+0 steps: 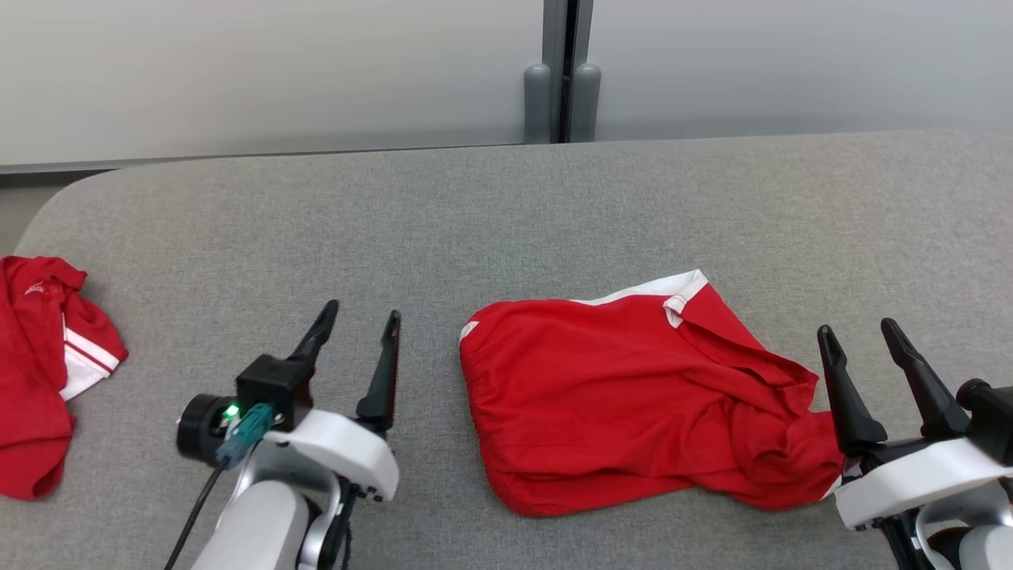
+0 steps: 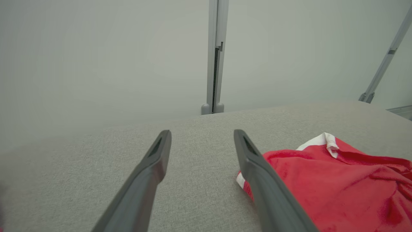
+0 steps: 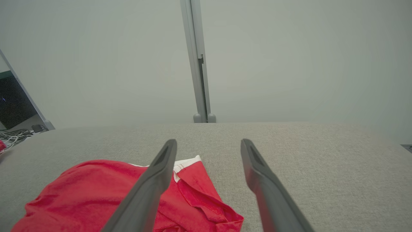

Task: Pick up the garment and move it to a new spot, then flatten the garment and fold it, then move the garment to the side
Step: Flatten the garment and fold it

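Observation:
A red garment (image 1: 633,404) with white trim lies loosely folded on the grey table, right of centre. In the left wrist view the garment (image 2: 334,187) fills the lower right, and in the right wrist view the garment (image 3: 96,196) lies at the lower left. My left gripper (image 1: 360,321) hovers open just left of it, nothing between its fingers (image 2: 151,170). My right gripper (image 1: 859,328) stands open at the garment's right end, its left finger (image 3: 151,183) over the red cloth, holding nothing.
A second red garment with white stripes (image 1: 39,372) lies bunched at the table's left edge. The grey fabric table (image 1: 506,214) ends at a pale wall with a vertical post (image 1: 562,71) behind it.

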Controlling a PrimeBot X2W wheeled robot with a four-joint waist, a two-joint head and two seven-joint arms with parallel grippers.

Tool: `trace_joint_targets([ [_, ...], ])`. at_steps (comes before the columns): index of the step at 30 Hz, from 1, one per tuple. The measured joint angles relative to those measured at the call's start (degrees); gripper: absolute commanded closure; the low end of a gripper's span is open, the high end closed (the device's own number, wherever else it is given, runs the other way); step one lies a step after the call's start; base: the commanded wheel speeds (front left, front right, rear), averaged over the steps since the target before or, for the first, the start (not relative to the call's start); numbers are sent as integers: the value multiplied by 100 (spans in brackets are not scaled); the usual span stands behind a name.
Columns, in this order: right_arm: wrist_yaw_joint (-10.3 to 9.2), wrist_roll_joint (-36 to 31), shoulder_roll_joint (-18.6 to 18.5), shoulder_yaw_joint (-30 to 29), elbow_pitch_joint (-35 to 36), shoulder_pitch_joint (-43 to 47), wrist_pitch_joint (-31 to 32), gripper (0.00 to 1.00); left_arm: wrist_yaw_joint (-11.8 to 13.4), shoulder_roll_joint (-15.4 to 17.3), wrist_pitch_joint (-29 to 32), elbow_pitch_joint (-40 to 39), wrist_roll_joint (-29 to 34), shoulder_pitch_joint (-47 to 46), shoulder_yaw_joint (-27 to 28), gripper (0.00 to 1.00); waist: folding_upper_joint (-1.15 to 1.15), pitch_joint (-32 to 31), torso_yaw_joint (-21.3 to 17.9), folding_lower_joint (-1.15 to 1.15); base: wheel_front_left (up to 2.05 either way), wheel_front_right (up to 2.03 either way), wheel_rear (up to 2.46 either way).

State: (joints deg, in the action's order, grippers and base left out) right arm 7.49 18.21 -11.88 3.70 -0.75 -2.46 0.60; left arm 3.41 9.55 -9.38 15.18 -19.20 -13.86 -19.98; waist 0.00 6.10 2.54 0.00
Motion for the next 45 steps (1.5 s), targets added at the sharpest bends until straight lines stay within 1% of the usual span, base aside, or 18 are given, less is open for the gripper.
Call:
trace_joint_targets([
  [6, 0, 100, -13, 186, -13, -176, 10, 0, -432, -360, 648, 713, -169, -703, -430, 0, 0, 242, -70, 0, 0, 0, 0],
  [9, 0, 168, -16, 288, -46, -258, 13, 0, -560, -491, 942, 1279, -325, -1046, -530, 0, 0, 365, -163, 0, 0, 0, 0],
  [12, 0, 216, -23, 361, -140, -320, -4, 0, -691, -557, 1322, 1883, -528, -1274, -639, 0, 0, 460, -286, 0, 0, 0, 0],
  [14, 0, 265, -24, 405, -200, -340, -12, 0, -784, -599, 1473, 2167, -676, -1375, -680, 0, 0, 508, -364, 0, 0, 0, 0],
  [15, 0, 288, -23, 410, -221, -351, -19, 0, -813, -616, 1545, 2287, -738, -1423, -703, 9, 0, 528, -397, 0, 0, 0, 0],
  [16, 0, 308, -23, 408, -242, -362, -32, 0, -849, -623, 1560, 2370, -802, -1466, -715, 46, 0, 548, -425, 0, 0, 0, 0],
  [17, 0, 313, -27, 406, -261, -369, -59, 0, -873, -632, 1518, 2424, -845, -1508, -723, 86, 0, 566, -446, 0, 0, 0, 0],
  [18, 0, 315, -29, 405, -277, -375, -60, 0, -891, -635, 1478, 2477, -859, -1560, -733, 100, 0, 580, -460, 0, 0, 0, 0],
  [20, 0, 354, -26, 402, -308, -379, -70, 0, -893, -634, 1245, 2517, -854, -1652, -716, 100, 0, 598, -476, 0, 0, 0, 0],
  [22, 0, 357, -29, 398, -338, -393, -94, 0, -808, -611, 990, 2542, -776, -1765, -697, 100, 0, 597, -474, 0, 0, 0, 0],
  [27, 0, 398, -22, 383, -377, -410, -118, 0, -383, -449, 107, 2354, -342, -2115, -673, 100, 0, 586, -434, 0, 0, 0, 0],
  [30, 0, 454, -9, 386, -404, -428, -118, 0, -169, -390, -202, 2149, -60, -2273, -757, 100, 0, 567, -387, 0, 0, 0, 0],
  [32, 0, 467, -5, 385, -409, -430, -118, 0, -120, -354, -242, 2074, 24, -2279, -804, 100, 0, 563, -369, 0, 0, 0, 0],
  [35, 0, 525, 15, 397, -430, -430, -109, 0, 58, -261, -280, 1860, 297, -2157, -1010, 100, 0, 573, -339, 0, 0, 0, 0],
  [37, 0, 536, 21, 393, -438, -428, -108, 0, 183, -221, -225, 1729, 481, -1882, -1209, 100, 0, 583, -318, 0, 0, 0, 0],
  [43, 0, 536, 48, 288, -424, -394, -65, 0, 425, -213, 31, 1281, 766, -882, -1791, 100, 0, 661, -212, 0, 0, 0, 0],
  [45, 0, 534, 58, 280, -416, -394, -54, 0, 424, -235, 113, 1223, 794, -706, -1914, 100, 0, 687, -180, 0, 0, 0, 0],
])
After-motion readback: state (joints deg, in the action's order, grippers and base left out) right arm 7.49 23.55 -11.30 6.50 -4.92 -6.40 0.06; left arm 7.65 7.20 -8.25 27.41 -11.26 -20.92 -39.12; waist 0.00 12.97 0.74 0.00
